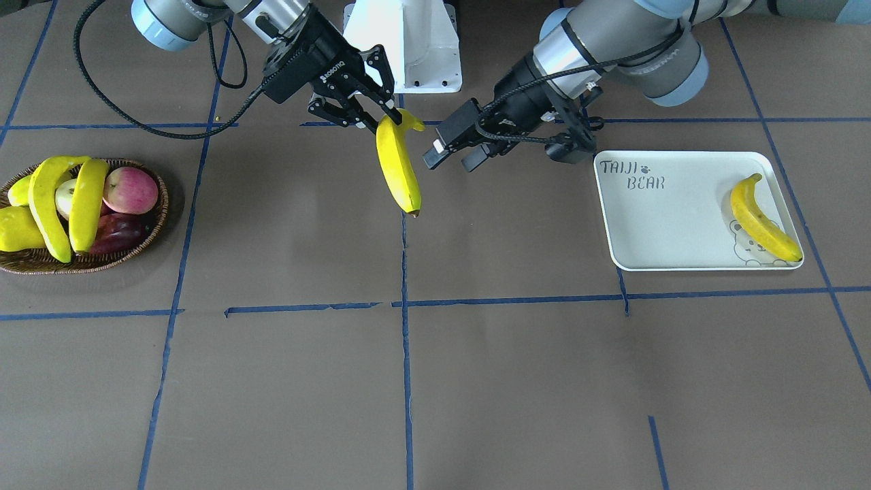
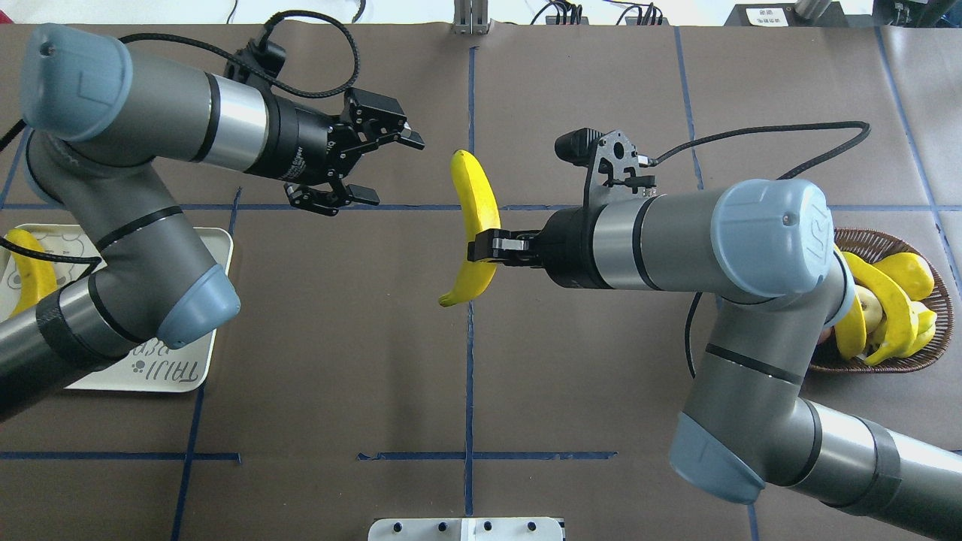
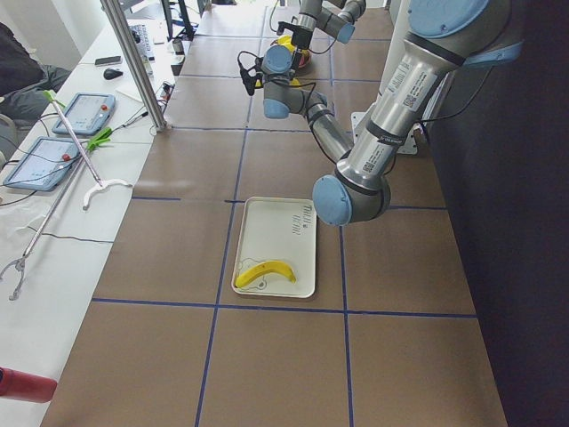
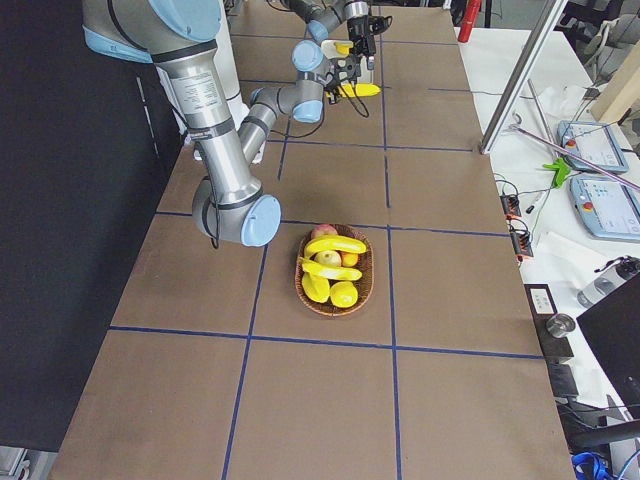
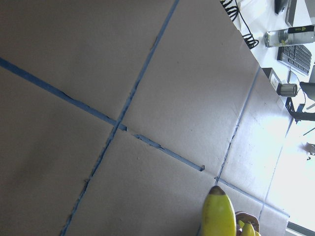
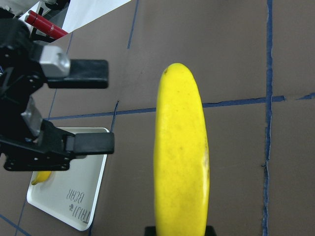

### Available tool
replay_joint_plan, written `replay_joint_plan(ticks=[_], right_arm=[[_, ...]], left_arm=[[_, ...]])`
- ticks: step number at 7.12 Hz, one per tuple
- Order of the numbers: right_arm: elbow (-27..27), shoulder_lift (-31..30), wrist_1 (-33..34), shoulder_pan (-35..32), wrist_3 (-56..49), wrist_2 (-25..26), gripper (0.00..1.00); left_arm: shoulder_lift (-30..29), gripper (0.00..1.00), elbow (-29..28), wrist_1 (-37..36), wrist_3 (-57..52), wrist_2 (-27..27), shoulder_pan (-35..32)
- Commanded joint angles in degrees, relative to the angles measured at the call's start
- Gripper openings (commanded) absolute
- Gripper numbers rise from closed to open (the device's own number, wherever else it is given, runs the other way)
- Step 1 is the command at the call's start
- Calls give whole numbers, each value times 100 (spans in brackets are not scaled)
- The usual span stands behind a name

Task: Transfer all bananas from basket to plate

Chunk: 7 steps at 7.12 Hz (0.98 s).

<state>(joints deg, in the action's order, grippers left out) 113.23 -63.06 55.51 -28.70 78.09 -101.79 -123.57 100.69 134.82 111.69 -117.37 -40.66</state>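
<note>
My right gripper (image 1: 385, 117) is shut on the stem end of a yellow banana (image 1: 399, 170), which hangs above the middle of the table (image 2: 472, 203). My left gripper (image 2: 391, 168) is open beside it, a short gap away, with nothing between its fingers (image 6: 88, 73). The wicker basket (image 1: 160, 204) on my right side holds two more bananas (image 1: 47, 204) lying across other fruit. The white plate (image 1: 667, 224) on my left side carries one banana (image 1: 762, 218). In the overhead view my left arm covers much of the plate (image 2: 219, 255).
Red-pink apples (image 1: 129, 189) and plump yellow-green fruits (image 1: 17, 231) share the basket. The robot's white base (image 1: 401, 47) stands at the table's back middle. Blue tape lines cross the brown table. Side benches hold tablets and tools (image 3: 62, 116).
</note>
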Motion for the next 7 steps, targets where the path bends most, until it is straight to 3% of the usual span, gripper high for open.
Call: replay_joint_plan(ticks=[1,3,4,5,6,7], right_arm=[[32,13,-14,48,22,54,1],[67,4,-5,40,22,54,1],[68,4,-5,40,22,54,1],[68,-5,-5,40,13,45,1],[68,-5,-5,40,5,36,9],[50,-5,-5,48,57,62,91]], left_arm=[[-219,99,-188,17,20,599,435],[-334,89,-401,44,20,680,507],[-334,34,-366,44,11,680,507],[-300,0,-331,157,-59,672,507],[-273,0,-313,263,-68,672,472],[-273,0,-322,264,-68,672,437]])
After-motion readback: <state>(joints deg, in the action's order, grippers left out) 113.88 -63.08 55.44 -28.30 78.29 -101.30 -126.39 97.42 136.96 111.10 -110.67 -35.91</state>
